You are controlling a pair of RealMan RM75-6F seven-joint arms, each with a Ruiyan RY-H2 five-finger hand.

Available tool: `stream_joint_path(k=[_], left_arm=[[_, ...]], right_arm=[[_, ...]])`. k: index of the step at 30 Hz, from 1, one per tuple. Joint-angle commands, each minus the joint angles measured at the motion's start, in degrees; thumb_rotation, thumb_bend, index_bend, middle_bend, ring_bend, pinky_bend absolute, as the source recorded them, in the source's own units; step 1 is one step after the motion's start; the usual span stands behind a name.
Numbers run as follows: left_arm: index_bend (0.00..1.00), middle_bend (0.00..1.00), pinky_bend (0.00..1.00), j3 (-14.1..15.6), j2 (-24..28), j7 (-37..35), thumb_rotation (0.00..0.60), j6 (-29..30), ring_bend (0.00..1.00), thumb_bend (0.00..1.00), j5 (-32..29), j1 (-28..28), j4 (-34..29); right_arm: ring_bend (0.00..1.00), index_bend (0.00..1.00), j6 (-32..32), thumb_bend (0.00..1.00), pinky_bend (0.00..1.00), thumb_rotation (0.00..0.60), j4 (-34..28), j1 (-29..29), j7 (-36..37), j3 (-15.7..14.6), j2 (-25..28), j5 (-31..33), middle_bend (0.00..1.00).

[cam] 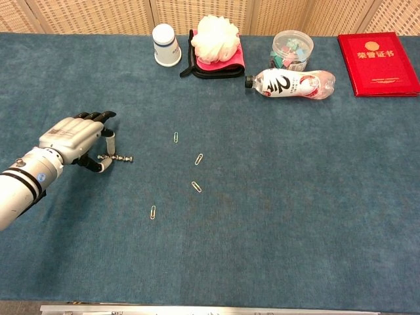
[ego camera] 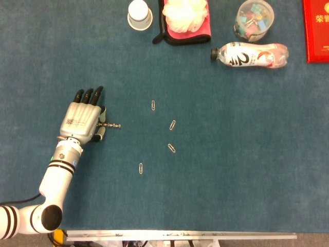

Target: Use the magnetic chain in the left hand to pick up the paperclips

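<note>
My left hand (ego camera: 82, 117) (cam: 73, 138) lies low over the blue cloth at the left, palm down, fingers pointing away from me. Between thumb and a finger it pinches a short metal magnetic chain (ego camera: 110, 125) (cam: 118, 157) that sticks out to the right along the cloth. Several paperclips lie apart to its right: one (ego camera: 153, 105) (cam: 176, 137) farthest back, one (ego camera: 172, 125) (cam: 199, 159) to the right, one (ego camera: 171, 147) (cam: 196, 186) below it, one (ego camera: 140, 168) (cam: 153, 212) nearest me. The chain's tip is well short of all of them. My right hand shows in neither view.
Along the far edge stand a white paper cup (ego camera: 139, 14), a white bath puff on a pink cloth (ego camera: 185, 18), a clear tub of binder clips (ego camera: 254, 19), a plastic bottle lying on its side (ego camera: 250, 55) and a red booklet (ego camera: 315, 30).
</note>
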Motion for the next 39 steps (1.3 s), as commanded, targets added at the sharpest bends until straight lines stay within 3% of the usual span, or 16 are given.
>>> stream_joint_path(k=[1, 14, 22, 39], left_arm=[[0.46, 0.00, 0.05, 0.01, -0.18, 0.25, 0.600, -0.02, 0.00, 0.37, -0.19, 0.05, 0.25], [0.47, 0.00, 0.05, -0.16, -0.88, 0.77, 0.600, 0.03, 0.00, 0.37, -0.74, 0.48, 1.47], [0.56, 0.00, 0.05, -0.39, -1.56, 1.56, 0.600, 0.68, 0.00, 0.37, -0.95, 0.74, 2.25], [0.63, 0.00, 0.05, -0.28, 0.12, 2.40, 0.600, 2.53, 0.00, 0.37, 0.75, 1.49, -0.23]], right_arm=[[0.06, 0.03, -0.04, 0.00, 0.33, 0.600, 0.01, 0.01, 0.01, 0.00, 0.01, 0.03, 0.08], [0.06, 0.03, -0.01, 0.00, 0.33, 0.600, 0.01, -0.01, 0.00, -0.02, 0.00, -0.02, 0.08], [0.06, 0.03, 0.03, 0.00, 0.33, 0.600, -0.04, -0.02, 0.03, 0.00, 0.03, -0.04, 0.08], [0.06, 0.03, 0.07, 0.00, 0.33, 0.600, 0.02, -0.03, 0.10, 0.00, 0.05, -0.07, 0.08]])
